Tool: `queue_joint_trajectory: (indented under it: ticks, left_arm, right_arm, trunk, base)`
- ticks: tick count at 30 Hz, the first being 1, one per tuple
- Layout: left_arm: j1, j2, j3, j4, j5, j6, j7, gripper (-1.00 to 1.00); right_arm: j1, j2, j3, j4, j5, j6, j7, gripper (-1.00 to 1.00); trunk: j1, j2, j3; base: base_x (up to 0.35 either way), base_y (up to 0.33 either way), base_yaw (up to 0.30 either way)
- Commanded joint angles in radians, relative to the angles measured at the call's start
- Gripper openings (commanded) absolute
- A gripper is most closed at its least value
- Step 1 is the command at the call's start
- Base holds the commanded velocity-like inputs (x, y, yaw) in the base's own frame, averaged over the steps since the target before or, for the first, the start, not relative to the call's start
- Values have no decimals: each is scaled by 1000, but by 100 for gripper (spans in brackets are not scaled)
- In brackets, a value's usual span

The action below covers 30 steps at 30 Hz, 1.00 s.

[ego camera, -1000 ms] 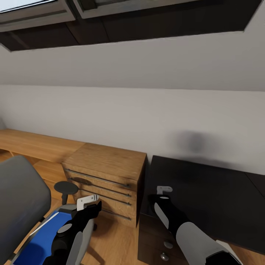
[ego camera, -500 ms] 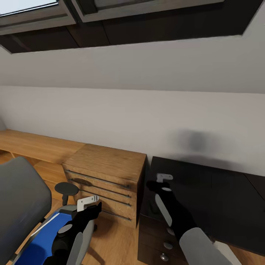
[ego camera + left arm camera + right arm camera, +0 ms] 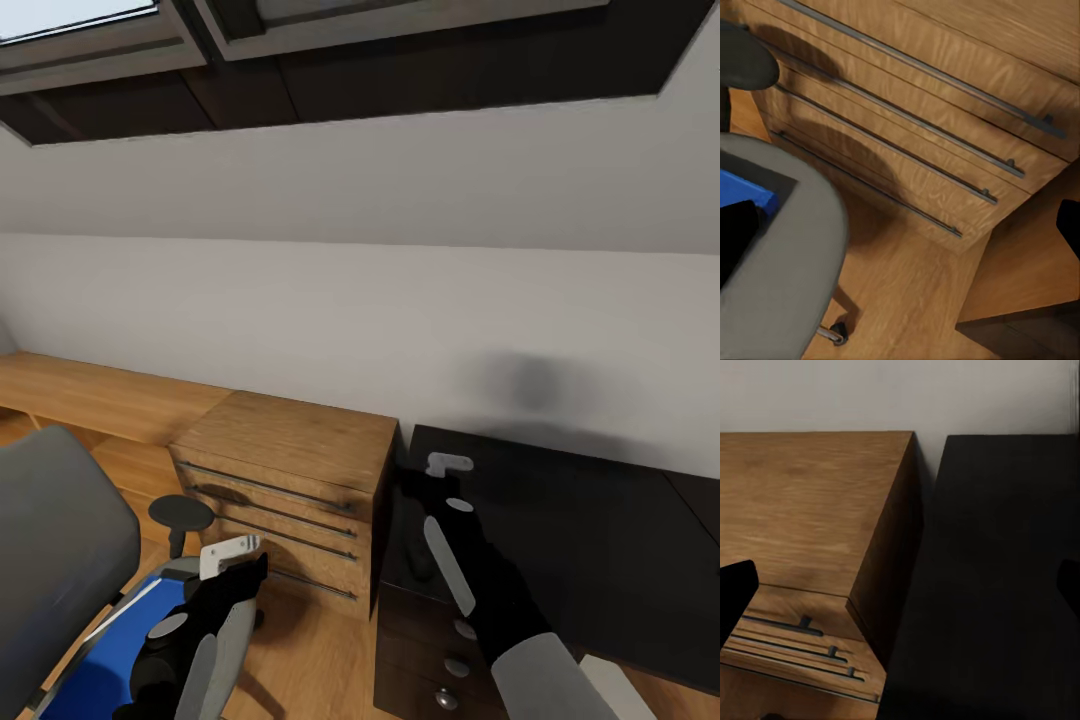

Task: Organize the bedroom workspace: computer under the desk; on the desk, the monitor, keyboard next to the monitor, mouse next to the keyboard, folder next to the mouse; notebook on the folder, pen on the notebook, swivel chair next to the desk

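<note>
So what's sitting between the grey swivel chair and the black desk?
In the head view, a wooden chest with long bar handles stands between the grey swivel chair and the black desk, on the wood floor.

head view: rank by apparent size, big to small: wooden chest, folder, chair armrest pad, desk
1. desk
2. wooden chest
3. folder, partly hidden by the left arm
4. armrest pad
The desk is cut off by the frame edge, and nearness to the camera skews these.

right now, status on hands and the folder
Left hand over chair edge, right hand over desk, neither holding anything. Folder on swivel chair seat. Wooden chest between chair and desk.
</note>
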Motion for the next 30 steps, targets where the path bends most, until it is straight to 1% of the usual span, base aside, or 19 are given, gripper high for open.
queue_joint_trajectory:
  ticks: [1, 5, 8, 10, 23, 24, 25, 30]
  left_arm:
    - [0, 5, 6, -3, 13, 7, 7, 100]
    - [0, 28, 29, -5, 13, 8, 8, 100]
    - [0, 45, 37, -8, 13, 9, 8, 100]
    - [0, 53, 37, -9, 13, 9, 8, 100]
    - [0, 53, 39, -8, 13, 9, 8, 100]
    - [0, 53, 39, -8, 13, 9, 8, 100]
    - [0, 53, 38, -7, 13, 9, 8, 100]
    - [0, 53, 38, -6, 14, 9, 8, 100]
  right_arm:
    - [5, -6, 3, -7, -11, -3, -7, 100]
    - [14, -29, 5, -20, -11, -25, -7, 100]
    - [15, -44, 5, -22, -12, -42, -8, 100]
    - [15, -45, 5, -22, -12, -53, -7, 100]
    - [17, -44, 6, -22, -13, -126, -9, 100]
    - [20, -44, 6, -26, -13, -155, -9, 100]
    - [29, -45, 6, -35, -12, -155, -10, 100]
    - [35, -45, 5, -40, -12, -157, -10, 100]
  trunk:
    - [0, -1, -1]
    - [0, -1, -1]
    - [-11, 20, 8]
    - [-19, 34, 14]
    - [-69, 125, 55]
    - [-73, 132, 58]
    - [-77, 139, 61]
    - [-96, 174, 77]
  base:
    - [0, 0, 0]
    - [0, 0, 0]
    - [0, 0, 0]
    - [0, 0, 0]
    - [0, 0, 0]
    - [0, 0, 0]
    - [0, 0, 0]
    - [0, 0, -31]
